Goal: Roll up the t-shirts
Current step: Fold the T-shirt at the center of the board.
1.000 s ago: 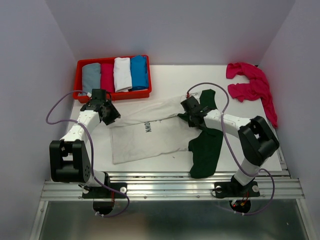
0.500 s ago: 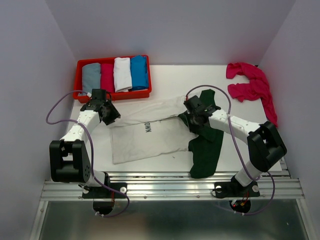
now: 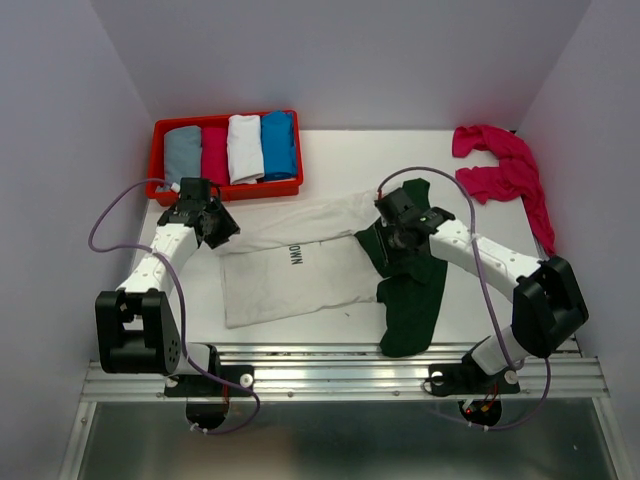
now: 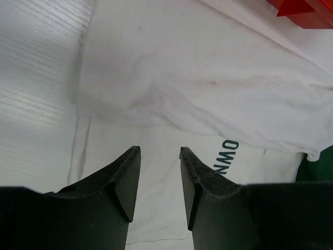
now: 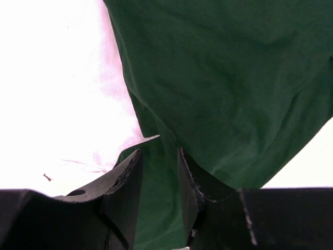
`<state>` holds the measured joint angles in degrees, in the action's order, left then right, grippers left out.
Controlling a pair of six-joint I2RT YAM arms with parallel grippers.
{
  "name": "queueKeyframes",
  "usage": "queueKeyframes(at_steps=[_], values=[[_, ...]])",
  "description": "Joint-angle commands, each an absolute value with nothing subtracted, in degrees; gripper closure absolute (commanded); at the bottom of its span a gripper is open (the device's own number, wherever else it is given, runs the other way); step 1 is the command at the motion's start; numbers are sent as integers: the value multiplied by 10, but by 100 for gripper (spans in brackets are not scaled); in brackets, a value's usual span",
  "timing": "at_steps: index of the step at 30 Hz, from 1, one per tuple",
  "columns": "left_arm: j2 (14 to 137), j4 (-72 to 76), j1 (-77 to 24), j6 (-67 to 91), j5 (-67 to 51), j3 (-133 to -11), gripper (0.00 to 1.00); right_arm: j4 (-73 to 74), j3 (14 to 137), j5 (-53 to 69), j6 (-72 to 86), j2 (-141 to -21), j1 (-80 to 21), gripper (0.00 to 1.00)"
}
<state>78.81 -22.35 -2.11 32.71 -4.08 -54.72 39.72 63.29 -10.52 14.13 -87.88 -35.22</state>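
Cream t-shirt [image 3: 300, 265] with green sleeves lies stretched across mid-table, seemingly laid out for rolling. Left gripper [image 4: 158, 153] hovers over its far left edge, right gripper [image 5: 158, 153] over the right sleeve; both jaws parted, holding nothing.

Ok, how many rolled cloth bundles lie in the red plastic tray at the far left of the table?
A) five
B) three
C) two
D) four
D: the red plastic tray holds four side by side: grey roll, magenta roll, white roll, blue roll.
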Motion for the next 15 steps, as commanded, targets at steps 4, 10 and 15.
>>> queueKeyframes(at_steps=[4,10,15], values=[[759,-227,-18,313,-48,-534,53,381,625,-94,207,-821,-240,61],[762,-220,-30,314,-61,-529,53,291,511,18,295,-758,-94,59],[766,-220,-33,311,-62,-533,53,253,446,38,332,-745,-77,55]])
